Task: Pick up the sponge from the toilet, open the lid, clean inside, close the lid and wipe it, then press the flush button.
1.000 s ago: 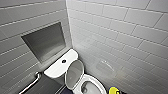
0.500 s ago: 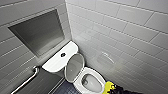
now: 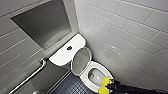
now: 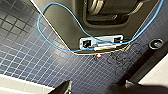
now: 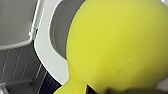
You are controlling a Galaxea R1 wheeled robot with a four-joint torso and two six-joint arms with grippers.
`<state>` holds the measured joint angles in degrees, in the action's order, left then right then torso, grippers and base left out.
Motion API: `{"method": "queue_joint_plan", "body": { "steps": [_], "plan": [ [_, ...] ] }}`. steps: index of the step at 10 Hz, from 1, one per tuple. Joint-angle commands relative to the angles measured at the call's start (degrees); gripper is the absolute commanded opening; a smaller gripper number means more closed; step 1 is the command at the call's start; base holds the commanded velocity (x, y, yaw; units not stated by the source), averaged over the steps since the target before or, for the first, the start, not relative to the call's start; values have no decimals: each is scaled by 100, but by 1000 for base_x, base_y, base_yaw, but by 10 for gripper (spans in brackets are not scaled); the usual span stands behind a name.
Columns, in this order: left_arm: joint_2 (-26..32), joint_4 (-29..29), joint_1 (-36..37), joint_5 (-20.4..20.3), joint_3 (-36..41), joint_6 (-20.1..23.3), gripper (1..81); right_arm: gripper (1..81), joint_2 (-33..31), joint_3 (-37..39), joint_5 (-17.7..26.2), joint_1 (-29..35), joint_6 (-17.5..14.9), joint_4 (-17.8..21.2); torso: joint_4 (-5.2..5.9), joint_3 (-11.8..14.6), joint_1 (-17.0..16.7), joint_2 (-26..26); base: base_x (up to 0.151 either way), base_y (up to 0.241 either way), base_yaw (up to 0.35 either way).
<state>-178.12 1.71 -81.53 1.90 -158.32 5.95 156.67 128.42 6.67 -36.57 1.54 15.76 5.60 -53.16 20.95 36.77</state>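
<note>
One sponge [image 3: 106,80], clamped in the right gripper [image 3: 108,86], over the toilet [image 3: 64,52] at its near rim, lid [image 3: 80,61] up; left wrist: blue floor tiles [image 4: 30,57].

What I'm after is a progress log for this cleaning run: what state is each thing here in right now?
lid: raised, leaning back towards the tank.
toilet: bowl uncovered.
sponge: gripped, at the bowl's front rim.
right gripper: shut on the sponge.
flush button: nothing touching it.
</note>
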Motion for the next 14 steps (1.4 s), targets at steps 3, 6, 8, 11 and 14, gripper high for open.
{"method": "queue_joint_plan", "body": {
  "steps": [3, 6, 8, 11, 14],
  "plan": [
    [-14, -56, -193, 539, 20, 12, 811, 10, -37, 148, 634, 1146, 22, 129, 50, -85, 2, -5, 0, 0, 0],
    [-31, -65, -193, 531, 20, 12, 811, 10, 165, 227, 810, 1480, 22, 102, 50, -83, 6, -7, 0, 0, 0],
    [-31, -74, -193, 531, 20, 12, 811, 10, 262, 411, 845, 1639, 13, 120, 50, -83, 376, 564, 0, 0, 0],
    [-40, -74, -193, 531, 20, 12, 811, 10, 288, 350, 950, 1920, 22, 138, 53, -85, 546, 831, 0, 0, 0],
    [-66, -65, -193, 531, 20, 12, 811, 10, 576, 411, 950, 1772, 22, 111, 53, -85, 944, 1467, 0, 0, 0]
  ]
}}
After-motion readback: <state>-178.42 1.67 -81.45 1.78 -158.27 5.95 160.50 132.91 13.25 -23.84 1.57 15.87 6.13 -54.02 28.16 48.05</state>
